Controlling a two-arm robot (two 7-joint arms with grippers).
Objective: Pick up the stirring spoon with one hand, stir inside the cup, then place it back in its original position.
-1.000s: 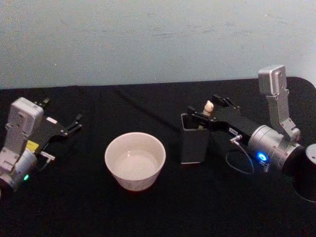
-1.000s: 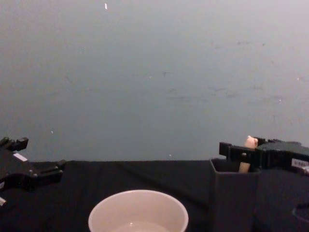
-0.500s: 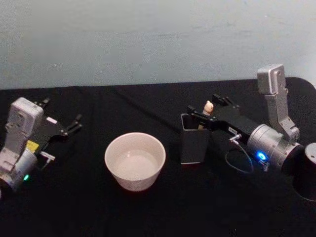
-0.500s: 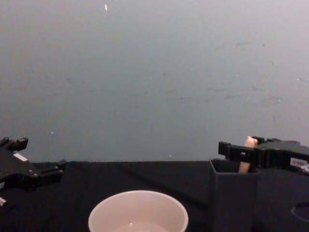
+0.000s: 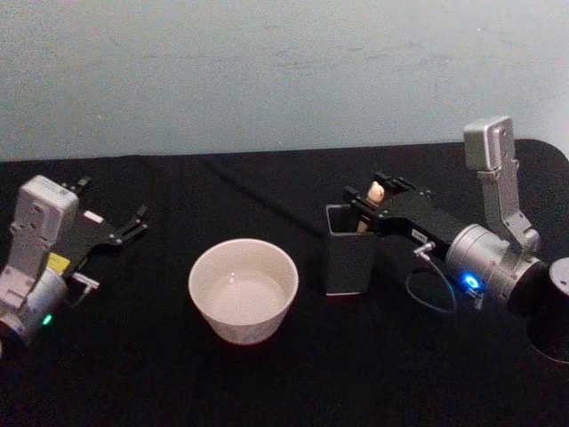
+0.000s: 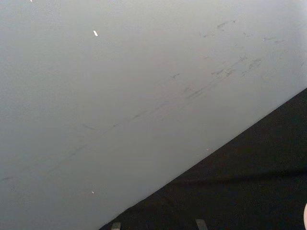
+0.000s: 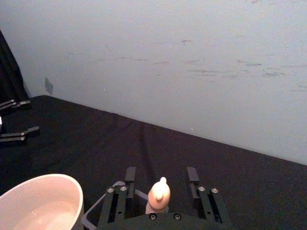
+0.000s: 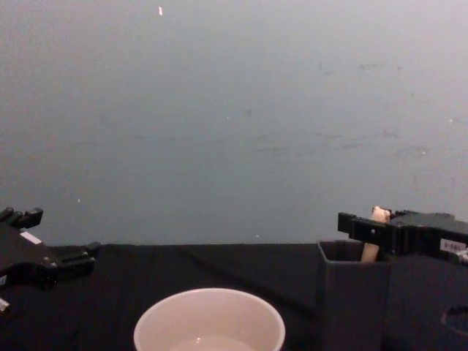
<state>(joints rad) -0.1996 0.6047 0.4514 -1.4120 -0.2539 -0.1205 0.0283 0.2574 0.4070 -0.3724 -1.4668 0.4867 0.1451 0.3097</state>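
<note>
Entry: pick-up step, grasp not yet made. The stirring spoon [image 7: 158, 195] stands in the dark square holder [image 5: 348, 258] on the black table [image 5: 178, 374]. Just its beige handle top and animal-head knob clear the rim, and the bowl is hidden inside. From the chest view the handle leans a little against the holder's edge rather than standing plumb. I have the right hand [image 7: 160, 173] level with the knob, reaching in from the right over the holder's mouth. Its two fingers [image 7: 130, 175] are spread to either side of the knob with a clear gap on each, touching nothing. I approach at this height because the knob and upper handle are the one part the holder leaves free to pinch. The cup [image 5: 243, 289] sits just to the left of the holder, apart from it, mouth up. The carry should therefore be short: lift straight up until the bowl clears the thin wall, then move across. My concern is that closing off-centre could push the leaning handle and tip the narrow holder. The left hand [image 5: 114, 197] is parked at the table's left side, well away from the cup, its fingers spread wide and holding nothing.
</note>
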